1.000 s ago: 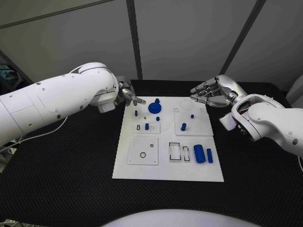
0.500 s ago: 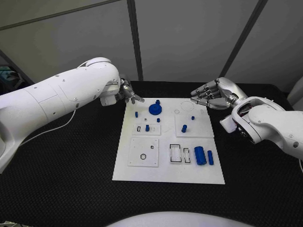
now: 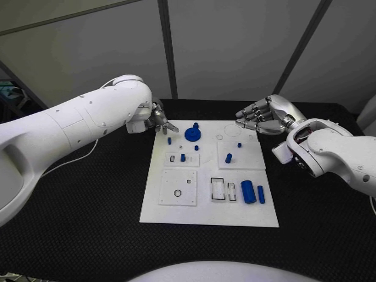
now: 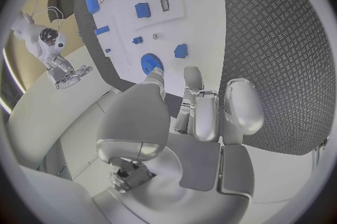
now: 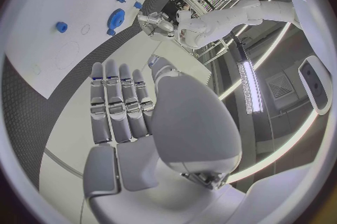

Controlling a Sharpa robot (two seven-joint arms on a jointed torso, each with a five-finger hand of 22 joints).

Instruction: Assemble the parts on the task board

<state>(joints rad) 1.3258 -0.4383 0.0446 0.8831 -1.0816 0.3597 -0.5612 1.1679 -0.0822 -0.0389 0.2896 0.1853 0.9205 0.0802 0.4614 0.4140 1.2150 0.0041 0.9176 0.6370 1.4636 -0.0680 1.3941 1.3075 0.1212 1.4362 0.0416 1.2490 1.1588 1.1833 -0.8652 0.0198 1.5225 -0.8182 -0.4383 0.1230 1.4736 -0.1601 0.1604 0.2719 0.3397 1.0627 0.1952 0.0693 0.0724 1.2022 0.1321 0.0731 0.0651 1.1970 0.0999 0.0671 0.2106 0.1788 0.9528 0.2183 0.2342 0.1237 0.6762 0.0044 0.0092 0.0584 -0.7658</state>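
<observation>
Two white arms reach in from opposite sides. The left hand (image 3: 157,121) holds nothing, fingers curled. The right hand (image 3: 264,116) is empty, fingers loosely curled.

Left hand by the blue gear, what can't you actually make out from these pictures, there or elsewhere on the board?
- Left hand against the blue gear: in the head view the fingertips are too small to show touch; in the left wrist view the hand's own thumb covers the gear's edge.
- Small recesses on the task board: too small in the head view to tell their shapes.
- Right hand: its palm side is turned away in the head view.
</observation>
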